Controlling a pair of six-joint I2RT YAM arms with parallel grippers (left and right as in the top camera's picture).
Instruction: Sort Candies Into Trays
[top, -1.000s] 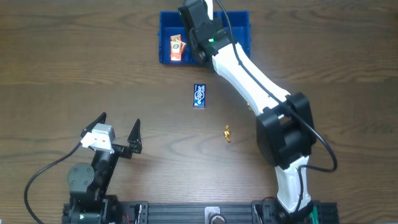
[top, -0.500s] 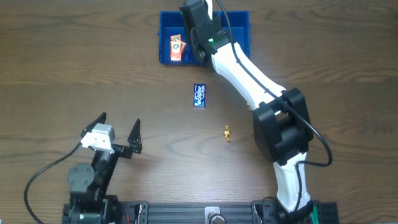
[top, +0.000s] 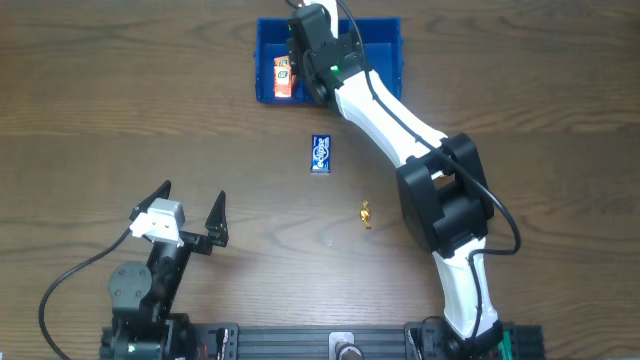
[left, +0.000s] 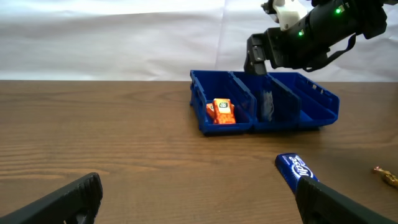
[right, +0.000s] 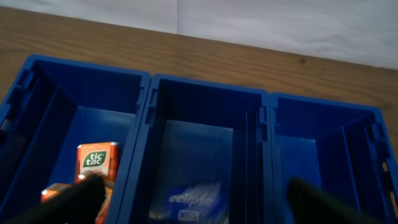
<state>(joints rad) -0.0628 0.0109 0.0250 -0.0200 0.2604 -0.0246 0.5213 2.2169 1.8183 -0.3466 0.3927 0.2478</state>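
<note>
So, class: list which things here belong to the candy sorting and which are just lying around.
Job: blue tray, orange boxes, middle-compartment packet, loose blue packet, gold candy.
Lying around: wooden table, white backdrop, black cable.

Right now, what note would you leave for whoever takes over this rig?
Left hand: open, empty, raised near its base.
Right hand: open, empty, above the tray's middle compartment.
Done: orange packs lie in one end compartment and a mint pack in the middle one. The other end compartment looks empty.
To do: the blue pack and gold candy lie on the table, apart from each other, between the tray and the arm bases.
</note>
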